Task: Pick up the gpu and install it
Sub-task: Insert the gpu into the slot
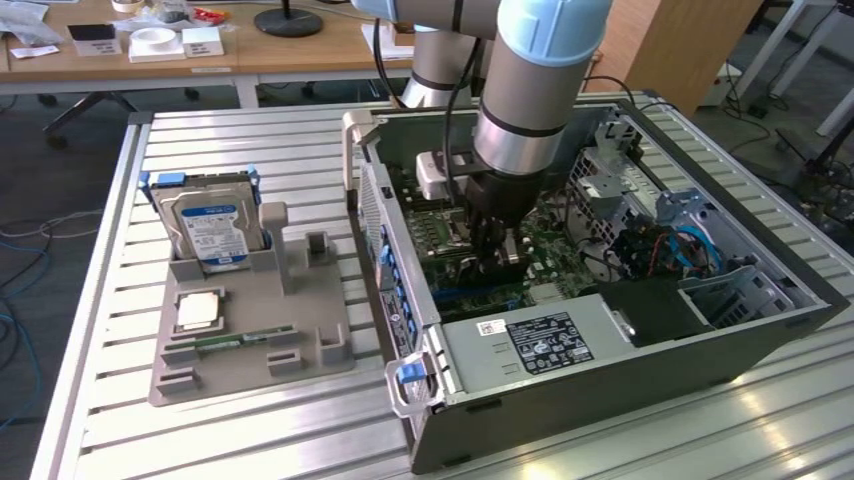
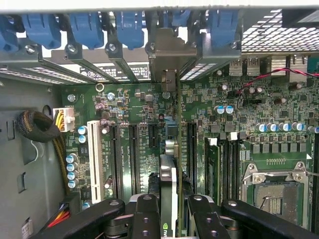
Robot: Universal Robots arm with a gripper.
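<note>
Slatted aluminium table (image 1: pixel 267 140) carries a grey parts tray (image 1: pixel 240 378) with a blue-labelled hard drive (image 1: pixel 214 225). Beside it lies an open computer case (image 1: pixel 641 390), where the arm's gripper (image 1: pixel 491 240) hangs low over the motherboard (image 1: pixel 547 245). From the wrist, the fingers (image 2: pixel 144 219) are clamped narrow on the gpu (image 2: pixel 169 169), a thin dark card seen edge-on, its silvery bracket (image 2: pixel 169 55) up against the rear slot openings. Seating it well likely means keeping the card upright, its edge lined up with the slot, and pressing evenly.
</note>
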